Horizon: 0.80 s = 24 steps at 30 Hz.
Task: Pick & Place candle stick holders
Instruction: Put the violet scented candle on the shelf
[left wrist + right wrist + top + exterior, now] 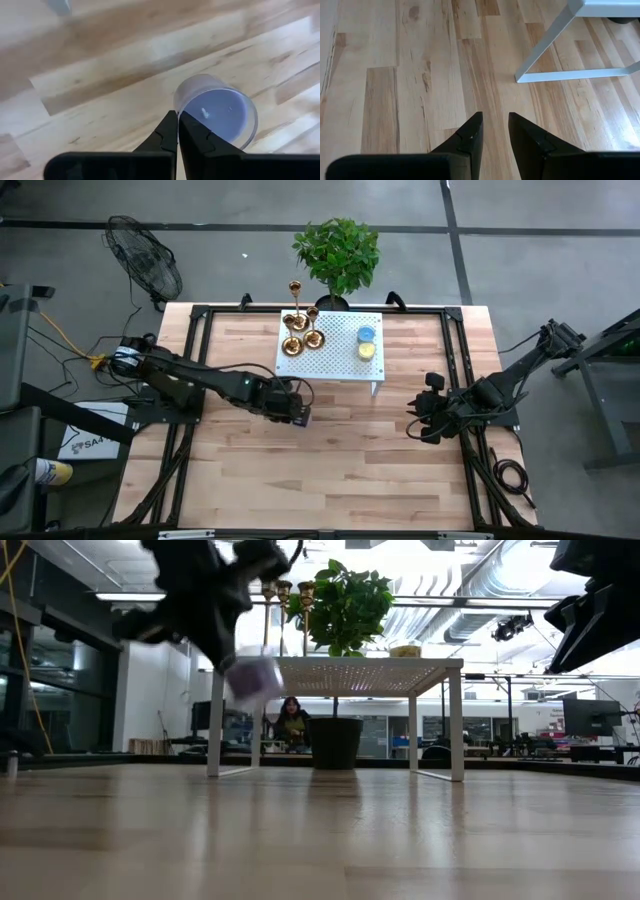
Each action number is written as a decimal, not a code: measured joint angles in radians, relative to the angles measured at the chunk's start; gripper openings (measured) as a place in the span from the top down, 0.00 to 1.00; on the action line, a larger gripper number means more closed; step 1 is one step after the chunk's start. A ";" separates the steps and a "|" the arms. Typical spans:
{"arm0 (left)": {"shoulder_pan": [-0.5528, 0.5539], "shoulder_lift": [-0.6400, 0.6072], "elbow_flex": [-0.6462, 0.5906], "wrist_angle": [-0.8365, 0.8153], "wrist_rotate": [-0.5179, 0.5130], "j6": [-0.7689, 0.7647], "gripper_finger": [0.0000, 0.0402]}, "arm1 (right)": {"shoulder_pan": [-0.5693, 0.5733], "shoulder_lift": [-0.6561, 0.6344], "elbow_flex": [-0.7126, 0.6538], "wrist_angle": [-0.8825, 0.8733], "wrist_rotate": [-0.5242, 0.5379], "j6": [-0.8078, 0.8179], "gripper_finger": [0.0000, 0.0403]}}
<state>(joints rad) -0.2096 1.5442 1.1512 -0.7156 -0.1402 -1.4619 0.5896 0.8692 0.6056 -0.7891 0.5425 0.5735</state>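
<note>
Candle stick holders (pixel 300 320) untouched on white stand (pixel 335 363); left gripper (pixel 299 414) instead pinched purple candle's (pixel 216 116) rim, aloft; next: set down; right gripper (pixel 418 418) slightly apart, empty.

One camera hangs overhead and looks straight down on the whole pale wooden plank table (pixel 330 440), with both dark arms in frame. A second sits at table-top level and looks flat across the planks toward the small white perforated metal stand (pixel 360 670) and the room behind it; that stand also shows from above. The left wrist camera looks down close past the left gripper (pixel 177 131) at a purple candle in a clear round cup (pixel 217 112) just beyond its fingertips. The right wrist camera peers past the right gripper (pixel 495 131) at bare planks, with the stand's white leg ahead of the tips.
</note>
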 joint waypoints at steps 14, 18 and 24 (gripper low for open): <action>0.053 0.166 0.409 -0.245 -0.082 0.181 1.00 | 0.000 0.000 0.000 -0.007 -0.011 0.004 0.78; 0.080 0.219 0.498 -0.273 -0.081 0.234 1.00 | 0.000 0.000 0.000 -0.012 -0.042 0.005 0.78; 0.101 0.282 0.619 -0.312 -0.102 0.266 1.00 | 0.000 -0.001 0.000 -0.021 -0.071 0.006 0.78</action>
<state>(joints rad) -0.1089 1.8266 1.7707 -1.0274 -0.2419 -1.1959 0.5896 0.8684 0.6056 -0.8102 0.4711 0.5793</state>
